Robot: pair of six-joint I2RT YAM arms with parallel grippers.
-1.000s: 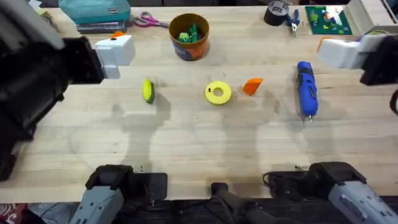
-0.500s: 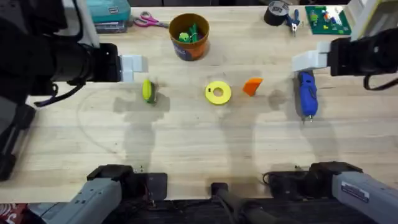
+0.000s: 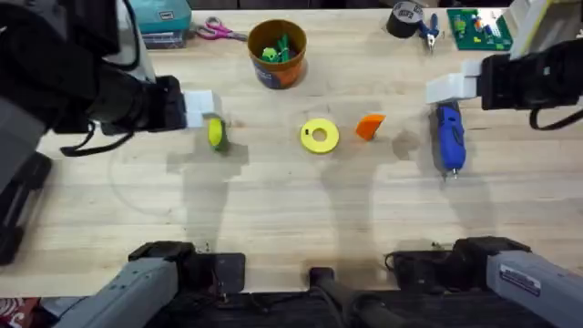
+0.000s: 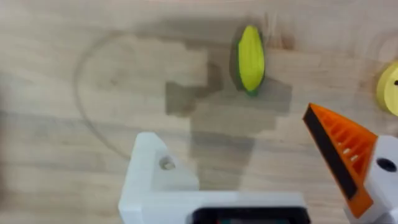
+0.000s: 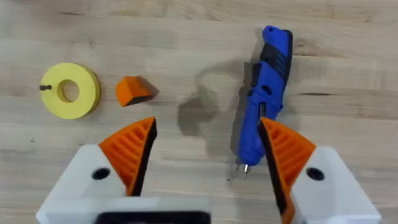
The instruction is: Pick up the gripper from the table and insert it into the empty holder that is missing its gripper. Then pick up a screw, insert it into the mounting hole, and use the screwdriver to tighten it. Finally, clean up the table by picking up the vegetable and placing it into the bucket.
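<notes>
The loose orange block [image 3: 369,126] lies on the tabletop [image 3: 291,210] between the yellow disc [image 3: 319,136] and the blue screwdriver [image 3: 448,133]. It looks light, stiff and smooth, best pinched across its flat sides. Both pincers, left [image 4: 261,168] and right [image 5: 208,155], are spread and empty.

Past the left gripper [image 4: 258,186], the yellow disc [image 4: 389,87] is cut off by the picture's edge. Beyond it, the bucket [image 3: 277,55] holds green and yellow bits too small to name (possibly toy vegetables).
</notes>
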